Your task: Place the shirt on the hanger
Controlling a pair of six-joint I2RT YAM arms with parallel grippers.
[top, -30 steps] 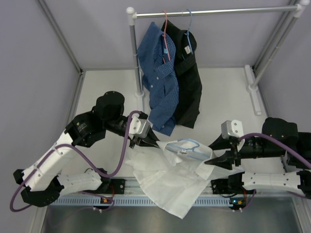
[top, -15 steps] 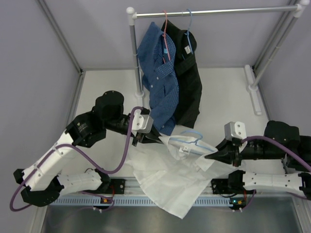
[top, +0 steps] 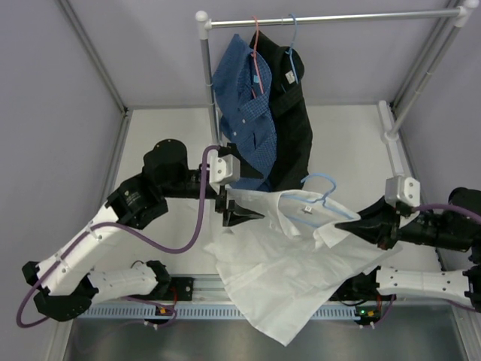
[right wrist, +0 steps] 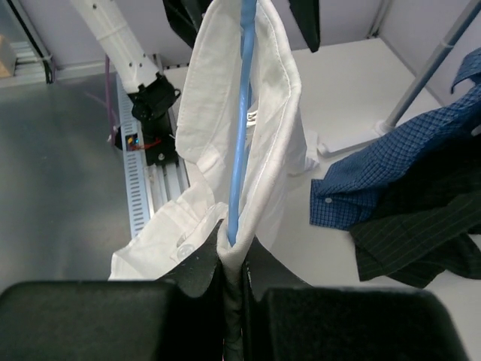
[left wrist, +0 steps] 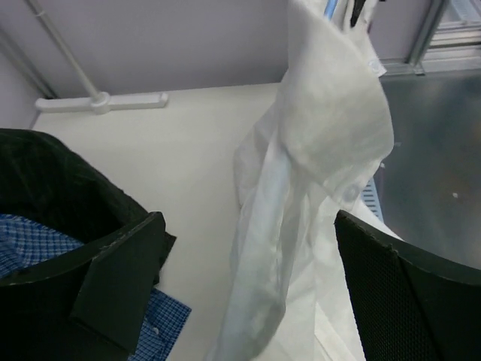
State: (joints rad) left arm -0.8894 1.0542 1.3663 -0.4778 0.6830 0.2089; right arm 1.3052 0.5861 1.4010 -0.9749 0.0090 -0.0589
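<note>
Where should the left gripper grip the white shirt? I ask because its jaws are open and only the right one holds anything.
Probably grip the white shirt at its raised shoulder fold nearest the left gripper, coming in from the left. That fold hangs thin and upright between the open jaws, while the right gripper pinches the opposite shoulder with the light-blue wire hanger.

Lab test cell: grey partition walls (top: 45, 113), alu clothes rail (top: 338, 16), white table (top: 353, 143).

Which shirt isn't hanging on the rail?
The white shirt, pinched with its light-blue hanger by the right gripper. The blue checked shirt and black shirt hang from the rail.
</note>
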